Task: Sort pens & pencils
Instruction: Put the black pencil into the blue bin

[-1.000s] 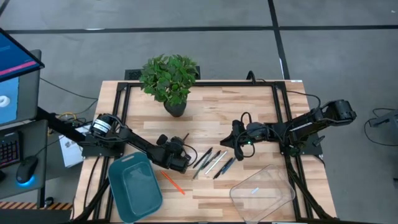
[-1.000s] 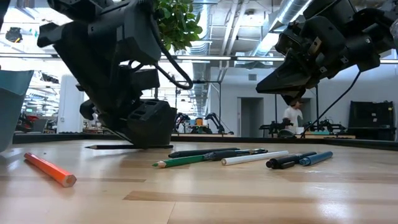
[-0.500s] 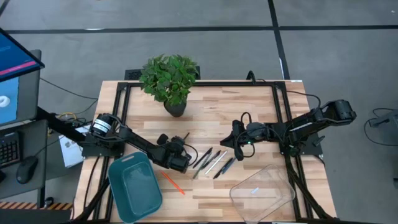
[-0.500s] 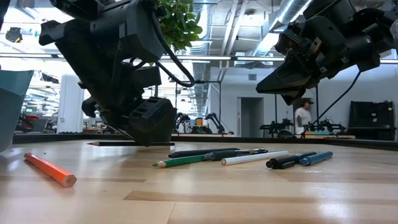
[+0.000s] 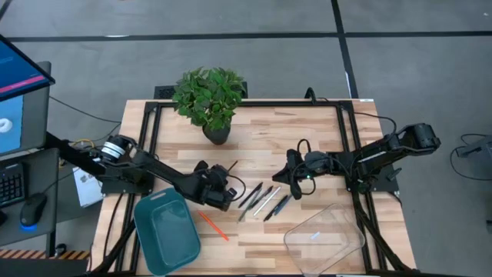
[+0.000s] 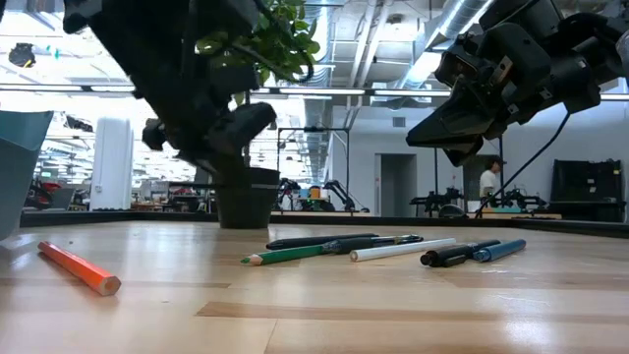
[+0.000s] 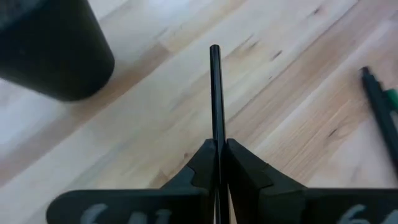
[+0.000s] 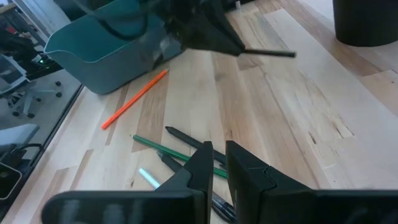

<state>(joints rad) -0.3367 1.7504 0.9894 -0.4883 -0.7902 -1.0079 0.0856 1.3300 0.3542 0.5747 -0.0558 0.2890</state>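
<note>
Overhead, table-level and two wrist views, all sharing the table (image 5: 307, 138).
</note>
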